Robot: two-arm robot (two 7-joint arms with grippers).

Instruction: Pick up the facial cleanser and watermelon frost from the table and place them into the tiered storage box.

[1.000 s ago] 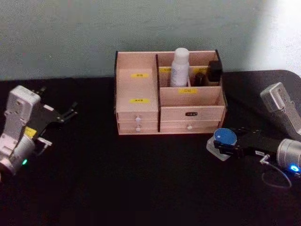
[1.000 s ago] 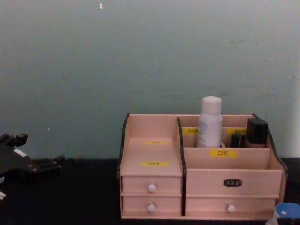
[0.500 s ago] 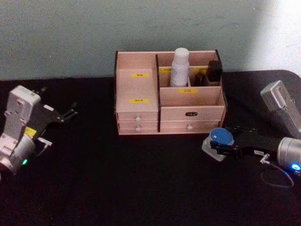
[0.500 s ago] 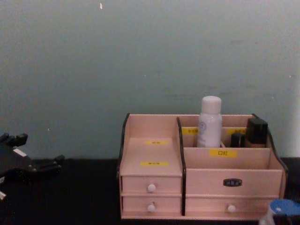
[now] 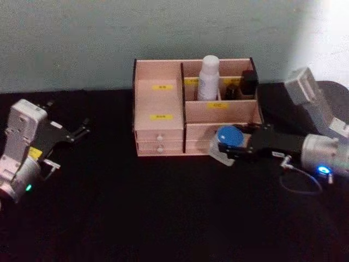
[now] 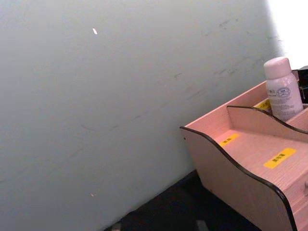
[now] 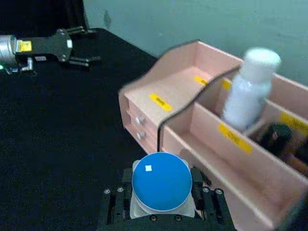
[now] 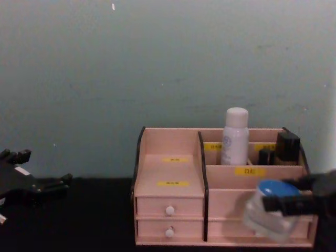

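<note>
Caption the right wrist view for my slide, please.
Right gripper holds the blue-lidded jar before the tiered storage box; left gripper parked far off.

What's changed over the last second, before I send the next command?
The right end effector, shut on the blue-lidded jar, carried it leftward and upward, from beside the tiered storage box's right front corner to in front of its right-hand drawers. Unchanged: the grip on the jar, the white bottle standing in the box, and the left end effector, parked open at far left.

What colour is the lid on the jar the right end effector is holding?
The jar has a blue lid; clearest in the right wrist view.
</note>
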